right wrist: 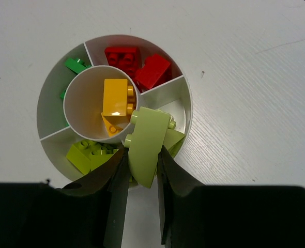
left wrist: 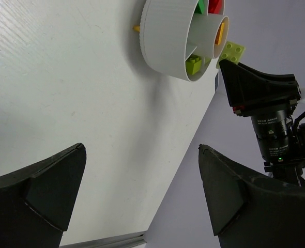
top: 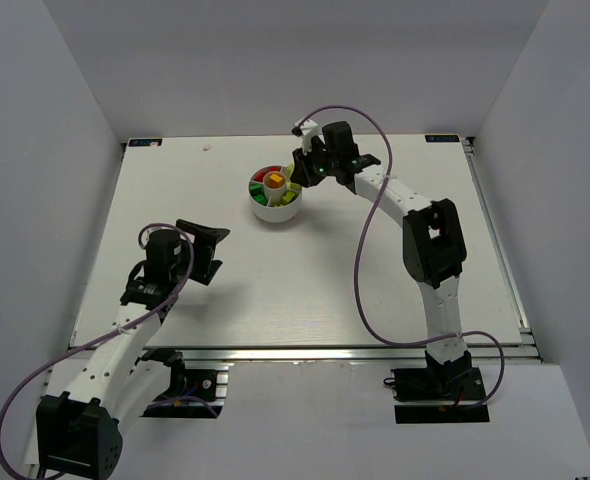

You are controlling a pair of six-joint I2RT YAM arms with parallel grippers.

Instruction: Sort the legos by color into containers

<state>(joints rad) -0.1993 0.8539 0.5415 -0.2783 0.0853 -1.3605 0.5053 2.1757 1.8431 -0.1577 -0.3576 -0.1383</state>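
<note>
The right gripper (right wrist: 140, 155) is pinching a pale lime brick (right wrist: 145, 147) over the dish (right wrist: 49, 111) near the surface's (top: 275, 290) far edge. It is overhanging the outer wedges, beside the central cup (right wrist: 82, 111) with the orange-yellow bricks (right wrist: 115, 97). Separate wedges are holding red bricks (right wrist: 142, 64), dark green bricks (right wrist: 75, 64) and lime bricks (right wrist: 88, 154). The left gripper (top: 203, 248) is hanging spread.

Above the dish: your right tool (right wrist: 142, 157) hangs over the rim of the dish (right wrist: 50, 111), its fingers closed on a pale lime brick (right wrist: 145, 144); together they cover the wedge nearest the wrist camera.
Compartments: orange-yellow bricks (right wrist: 115, 97) fill the central cup (right wrist: 82, 106); red bricks (right wrist: 137, 64) crowd the far wedge; the wedge on the right shows bare floor.
Open desk: you have broad bare desk (top: 305, 290) between the dish and the left tool (top: 205, 250), whose jaws stand wide apart.
Edges: white walls (top: 65, 180) close three sides; the right arm (top: 433, 250) and its cable (top: 359, 270) cross the right half.
</note>
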